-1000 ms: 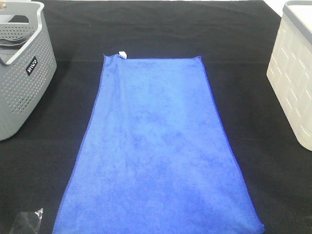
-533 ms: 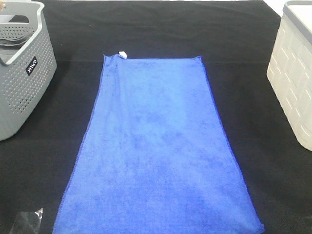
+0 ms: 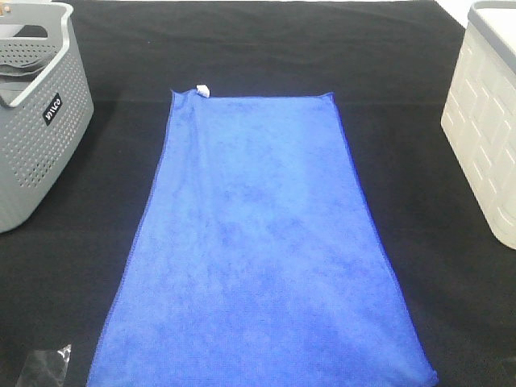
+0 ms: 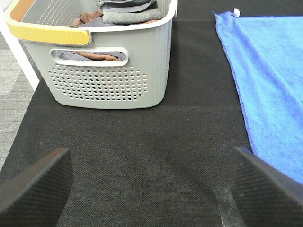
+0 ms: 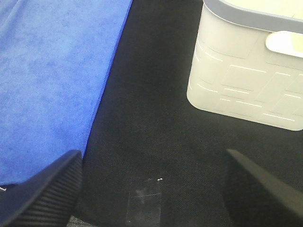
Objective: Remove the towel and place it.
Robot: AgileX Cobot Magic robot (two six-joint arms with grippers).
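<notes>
L fingers (image 4: 47, 184) wide apart, empty, over bare desk (image 4: 142, 156) beside towel | R fingers (image 5: 52, 189) wide apart, empty, by towel's other long edge | towel (image 3: 262, 250) flat, spread, centre of desk, between grey basket (image 3: 36, 137) & white bin (image 3: 484, 129) | looks placed; if re-lifting, pinch both near corners evenly, avoid dragging.

Overhead cam up high, looking steeply down at the black table (image 3: 242, 48), towel (image 3: 258, 258) dead centre, grey basket (image 3: 40, 153) and white bin (image 3: 484, 137) cropped at the sides. Left wrist cam low and close, facing the grey basket (image 4: 109, 80). Right wrist cam likewise, facing the white bin (image 5: 246, 71). Towel edge shared by all three.
</notes>
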